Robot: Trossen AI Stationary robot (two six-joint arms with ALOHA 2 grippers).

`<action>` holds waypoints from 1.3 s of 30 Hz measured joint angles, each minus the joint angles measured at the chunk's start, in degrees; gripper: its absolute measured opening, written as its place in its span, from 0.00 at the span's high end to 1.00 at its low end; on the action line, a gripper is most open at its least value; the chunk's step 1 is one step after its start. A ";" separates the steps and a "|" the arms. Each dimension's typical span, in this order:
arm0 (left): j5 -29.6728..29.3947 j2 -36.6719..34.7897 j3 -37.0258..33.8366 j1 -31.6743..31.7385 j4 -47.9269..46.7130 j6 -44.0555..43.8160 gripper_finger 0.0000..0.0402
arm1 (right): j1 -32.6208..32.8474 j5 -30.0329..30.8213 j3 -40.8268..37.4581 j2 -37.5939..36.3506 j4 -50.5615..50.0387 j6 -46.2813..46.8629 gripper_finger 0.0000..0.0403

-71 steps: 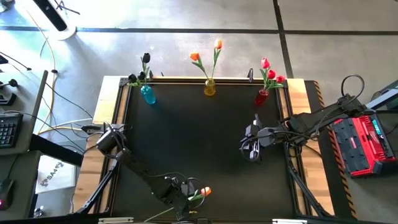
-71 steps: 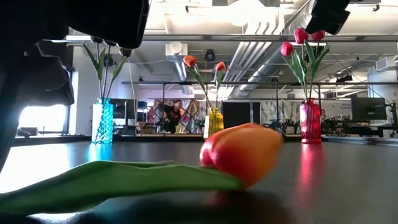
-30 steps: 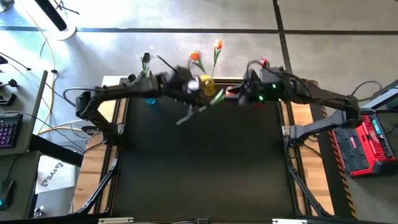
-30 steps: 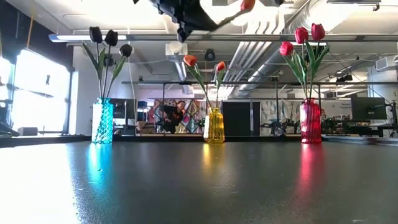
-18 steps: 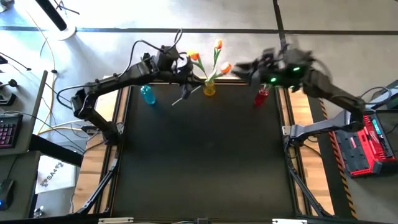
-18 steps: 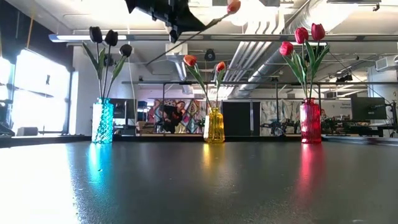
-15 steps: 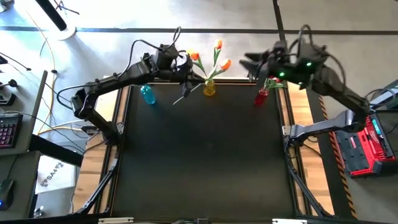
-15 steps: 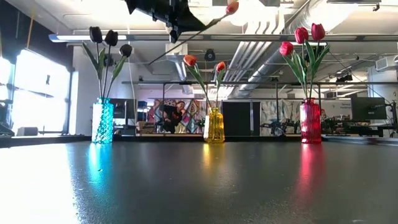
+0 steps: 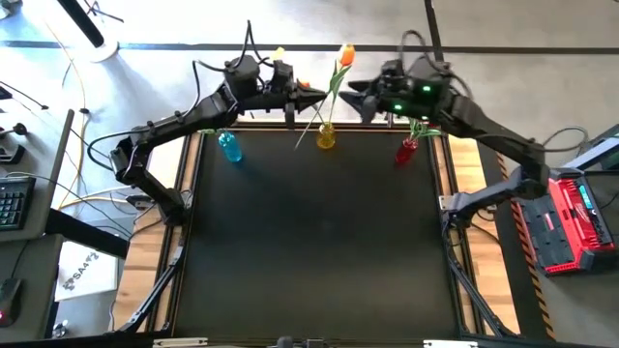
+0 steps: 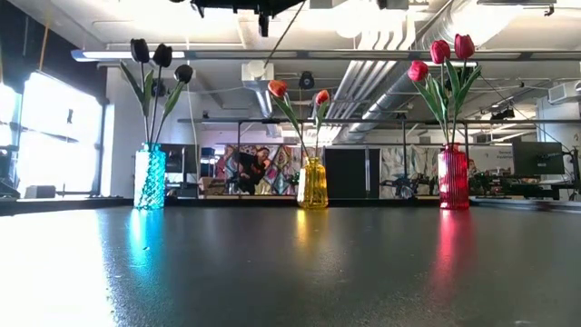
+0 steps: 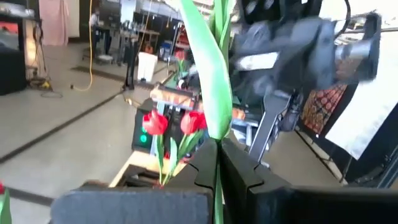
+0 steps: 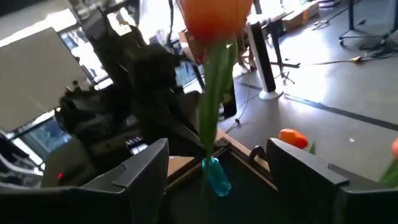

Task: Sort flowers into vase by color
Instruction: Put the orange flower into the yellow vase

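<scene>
Left end effector clamped on orange tulip stem, right end effector spread wide beside it

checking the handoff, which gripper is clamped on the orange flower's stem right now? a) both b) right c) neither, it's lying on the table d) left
d: the left gripper is shut on the stem of the orange flower held above the yellow vase, while the right gripper sits open beside the stem without pinching it.
</scene>
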 joint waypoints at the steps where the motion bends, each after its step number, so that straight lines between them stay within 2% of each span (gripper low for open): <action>1: -0.05 0.00 0.00 0.00 0.58 0.02 1.00 | -0.44 -0.78 -0.15 0.87 1.00 -0.35 0.36; 7: 0.77 0.00 0.00 -0.07 1.29 0.00 1.00 | -3.47 -7.85 -0.06 4.25 9.26 -0.67 0.36; 12: 0.92 0.00 0.00 -0.07 0.99 0.02 1.00 | -3.88 -11.87 -0.08 6.12 11.75 -0.45 0.44; 17: 0.98 0.00 0.00 0.11 0.33 0.07 1.00 | -4.03 -10.70 -0.08 6.14 10.77 -1.76 0.63; 22: 1.00 0.00 0.00 0.35 -0.21 0.05 1.00 | -3.98 -10.62 -0.08 6.10 10.30 -4.86 0.93; 23: 0.85 0.00 0.00 0.35 -0.18 0.06 1.00 | -3.99 -10.66 -0.08 6.10 10.18 -5.61 0.96; 31: 0.98 0.42 0.00 0.35 -3.14 0.06 0.97 | -3.95 -9.64 -0.06 6.16 6.92 -7.16 0.99; 39: 0.57 0.42 0.00 0.30 -8.54 2.64 0.78 | -4.42 -10.65 -0.06 6.16 0.57 -11.89 1.00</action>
